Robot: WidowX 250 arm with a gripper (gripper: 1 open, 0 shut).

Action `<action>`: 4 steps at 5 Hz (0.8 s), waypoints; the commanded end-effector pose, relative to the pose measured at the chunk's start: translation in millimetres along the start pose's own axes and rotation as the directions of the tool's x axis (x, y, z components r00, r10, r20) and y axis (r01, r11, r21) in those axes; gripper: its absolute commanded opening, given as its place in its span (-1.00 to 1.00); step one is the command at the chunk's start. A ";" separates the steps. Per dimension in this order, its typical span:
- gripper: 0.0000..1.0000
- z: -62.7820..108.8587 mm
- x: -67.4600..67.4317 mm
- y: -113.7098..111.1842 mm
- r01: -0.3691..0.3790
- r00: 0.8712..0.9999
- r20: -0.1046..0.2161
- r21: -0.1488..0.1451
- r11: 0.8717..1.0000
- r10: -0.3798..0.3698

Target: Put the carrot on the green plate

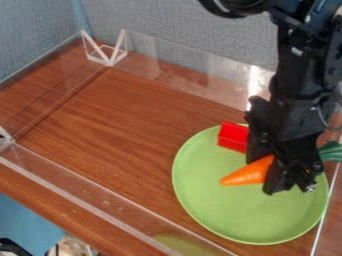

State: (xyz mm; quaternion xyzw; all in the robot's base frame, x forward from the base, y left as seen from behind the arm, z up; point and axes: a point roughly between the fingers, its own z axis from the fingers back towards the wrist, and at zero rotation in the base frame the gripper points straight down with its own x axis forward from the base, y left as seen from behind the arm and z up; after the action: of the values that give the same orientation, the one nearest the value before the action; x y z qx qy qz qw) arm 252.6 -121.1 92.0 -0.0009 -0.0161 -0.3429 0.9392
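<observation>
The green plate (227, 210) lies at the right side of the wooden table (107, 110), w/ a red block (237, 136) resting on its far edge. The gripper (286, 180) points down over the plate, fingers closed on the carrot (250, 174) near its leafy end (orange tip points left). The carrot is over the plate's middle; cannot tell if it touches the surface. Clear plastic walls (201, 70) surround the table.

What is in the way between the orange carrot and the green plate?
Nothing visible. The tool is shut on the small orange toy carrot directly over bare surface of the large round light-green plate. The red rectangular block lies on the plate's far edge, behind the carrot, not under it.
</observation>
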 end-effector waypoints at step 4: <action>-1.00 -7.1 3.7 12.6 0.042 0.998 0.034 0.089 0.995 -0.045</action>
State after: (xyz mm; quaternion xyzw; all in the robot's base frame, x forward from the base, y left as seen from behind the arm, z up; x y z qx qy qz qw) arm 261.0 -111.8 77.4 0.0349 -0.0328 -0.3604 0.9316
